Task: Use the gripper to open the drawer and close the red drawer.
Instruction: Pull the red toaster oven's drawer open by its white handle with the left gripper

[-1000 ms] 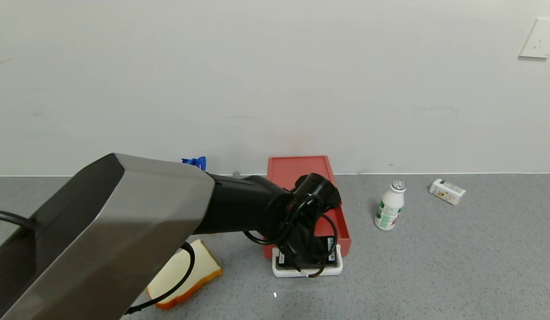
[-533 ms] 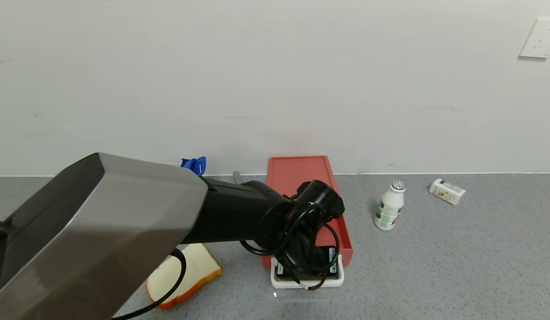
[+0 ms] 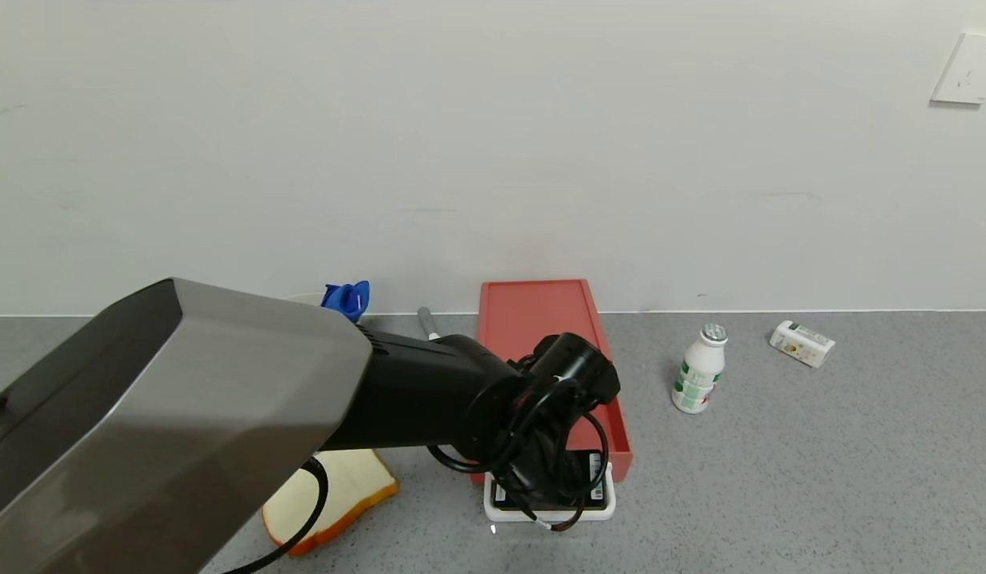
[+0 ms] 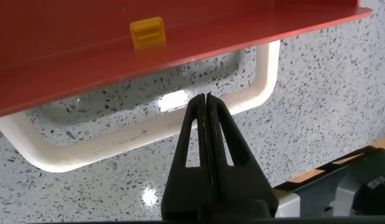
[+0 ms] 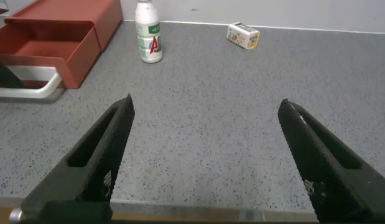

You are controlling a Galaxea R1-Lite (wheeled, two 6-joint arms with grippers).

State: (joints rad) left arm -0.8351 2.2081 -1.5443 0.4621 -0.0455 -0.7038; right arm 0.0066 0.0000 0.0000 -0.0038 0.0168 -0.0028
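Observation:
The red drawer (image 3: pixel 536 311) stands against the wall with its tray (image 3: pixel 618 422) slid partway out towards me. The tray's white loop handle (image 3: pixel 609 509) juts out above the grey table. My left gripper (image 4: pixel 206 99) is shut, its fingers pressed together with nothing between them. Their tips reach down to the bar of the white handle (image 4: pixel 86 152), just in front of the red tray front (image 4: pixel 68 68). In the head view the left wrist (image 3: pixel 556 414) covers the tray's front. My right gripper (image 5: pixel 208 109) is open and empty, low over the table to the right of the drawer (image 5: pixel 68 25).
A white bottle (image 3: pixel 698 371) stands right of the drawer and a small carton (image 3: pixel 801 343) lies farther right. A bread slice (image 3: pixel 341 486) lies left of the handle. A blue object (image 3: pixel 347 296) and a grey stick (image 3: pixel 426 322) sit by the wall.
The left gripper has moved towards me with the white handle. The red tray has slid farther out of the box.

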